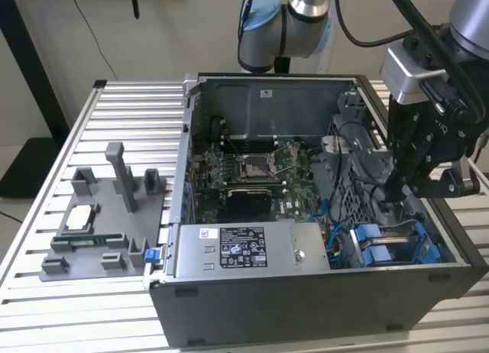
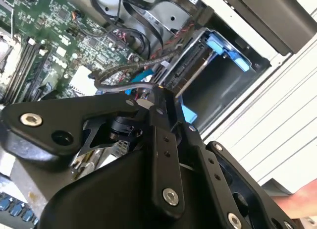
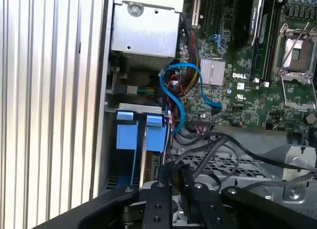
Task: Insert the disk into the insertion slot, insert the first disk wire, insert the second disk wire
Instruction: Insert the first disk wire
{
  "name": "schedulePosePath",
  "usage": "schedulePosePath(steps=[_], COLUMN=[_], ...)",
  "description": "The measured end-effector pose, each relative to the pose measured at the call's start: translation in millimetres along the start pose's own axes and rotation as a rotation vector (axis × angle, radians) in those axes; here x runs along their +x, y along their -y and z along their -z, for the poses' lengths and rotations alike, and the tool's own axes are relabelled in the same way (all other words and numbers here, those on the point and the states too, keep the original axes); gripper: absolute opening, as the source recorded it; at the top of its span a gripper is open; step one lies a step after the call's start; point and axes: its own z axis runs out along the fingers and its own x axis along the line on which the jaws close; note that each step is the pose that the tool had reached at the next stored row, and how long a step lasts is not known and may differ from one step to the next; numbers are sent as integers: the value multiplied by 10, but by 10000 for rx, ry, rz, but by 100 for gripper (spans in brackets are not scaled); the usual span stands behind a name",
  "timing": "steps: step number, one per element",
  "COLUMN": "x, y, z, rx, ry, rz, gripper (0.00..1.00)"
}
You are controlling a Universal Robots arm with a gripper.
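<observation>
Blue-framed, the disk (image 1: 380,255) sits in the computer case's (image 1: 306,315) near corner at the exterior view's right, the gripper (image 1: 393,199) just beside it, whether clenched I cannot tell; in the second wrist view the disk (image 2: 218,45) lies beyond the gripper (image 2: 162,97); in the first wrist view the disk (image 3: 148,135) stands in the insertion slot (image 3: 111,164).

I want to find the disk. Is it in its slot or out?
In. The disk and its blue carrier sit between the grey walls of the insertion slot.

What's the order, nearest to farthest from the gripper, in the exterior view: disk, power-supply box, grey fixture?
1. Disk, just below the gripper.
2. Power-supply box, by the case near wall.
3. Grey fixture, outside the case, exterior view's left.
</observation>
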Motion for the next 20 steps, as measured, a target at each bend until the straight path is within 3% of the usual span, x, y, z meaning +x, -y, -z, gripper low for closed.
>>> schedulePosePath(steps=[8,17,20], x=[41,78,84], y=[50,239,252], z=[-105,-246,-295], rx=[3,45,77], ry=[-10,-15,-18], rz=[-5,-12,-11], gripper=[0,0,0])
